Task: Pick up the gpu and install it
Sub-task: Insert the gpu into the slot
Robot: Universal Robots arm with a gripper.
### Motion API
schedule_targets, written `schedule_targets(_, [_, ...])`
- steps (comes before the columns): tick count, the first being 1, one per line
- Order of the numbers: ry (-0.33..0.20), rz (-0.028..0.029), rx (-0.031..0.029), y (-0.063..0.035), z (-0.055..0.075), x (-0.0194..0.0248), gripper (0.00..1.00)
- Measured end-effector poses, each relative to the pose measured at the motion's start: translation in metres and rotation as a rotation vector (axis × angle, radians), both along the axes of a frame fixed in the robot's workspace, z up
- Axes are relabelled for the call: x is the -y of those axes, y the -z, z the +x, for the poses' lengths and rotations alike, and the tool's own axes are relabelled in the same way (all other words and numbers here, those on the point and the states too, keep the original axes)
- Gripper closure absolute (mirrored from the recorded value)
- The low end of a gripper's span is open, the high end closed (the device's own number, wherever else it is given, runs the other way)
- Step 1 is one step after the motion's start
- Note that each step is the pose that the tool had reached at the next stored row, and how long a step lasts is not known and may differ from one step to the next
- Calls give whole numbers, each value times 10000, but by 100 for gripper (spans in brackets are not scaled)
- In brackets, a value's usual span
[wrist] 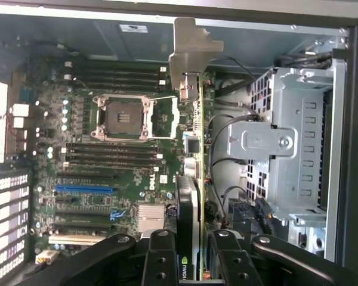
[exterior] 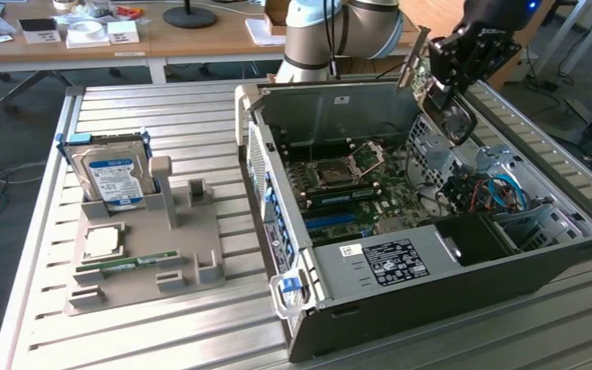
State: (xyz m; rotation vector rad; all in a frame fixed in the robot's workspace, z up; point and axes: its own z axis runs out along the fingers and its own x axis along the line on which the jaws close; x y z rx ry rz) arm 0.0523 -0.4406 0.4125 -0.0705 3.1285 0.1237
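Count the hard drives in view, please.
1 for certain: the hard drive with a blue label stands upright in the grey holder, at the exterior view's left of the computer case. Another may be hidden behind it.

The end effector [exterior: 459, 73] grips the gpu [exterior: 449, 116] above the open computer case [exterior: 430, 297].

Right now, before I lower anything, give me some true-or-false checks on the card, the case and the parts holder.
The tool grips the gpu over the open case. True.
The gpu is already seated in a slot. False: it hangs clear of the motherboard.
The hard drive stands upright in the grey holder. True.
A cooler covers the processor socket. False: the socket is uncovered.
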Motion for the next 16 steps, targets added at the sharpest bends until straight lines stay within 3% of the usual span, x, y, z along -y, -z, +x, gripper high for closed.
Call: schedule_targets(16, [-2431,-13,1,9,0,0,73])
